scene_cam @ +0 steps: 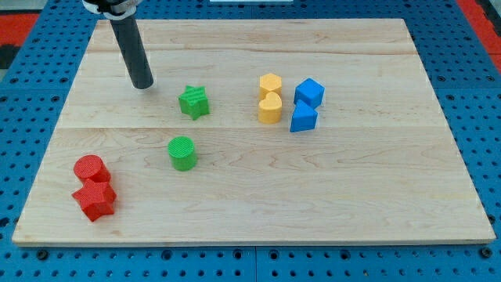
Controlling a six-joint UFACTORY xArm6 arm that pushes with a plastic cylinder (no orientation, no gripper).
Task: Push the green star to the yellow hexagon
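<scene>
The green star point(193, 102) lies on the wooden board point(329, 180), left of centre. The yellow hexagon point(270, 84) sits to its right, towards the view's top, touching a yellow heart-like block point(269, 109) just below it. My tip point(142, 84) rests on the board up and to the left of the green star, a short gap apart from it. The dark rod rises from the tip to the view's top left.
A green cylinder point(182, 153) stands below the star. A blue cube point(310, 92) and a blue wedge-like block point(303, 117) sit right of the yellow blocks. A red cylinder point(89, 169) and a red star point(95, 200) lie at the lower left.
</scene>
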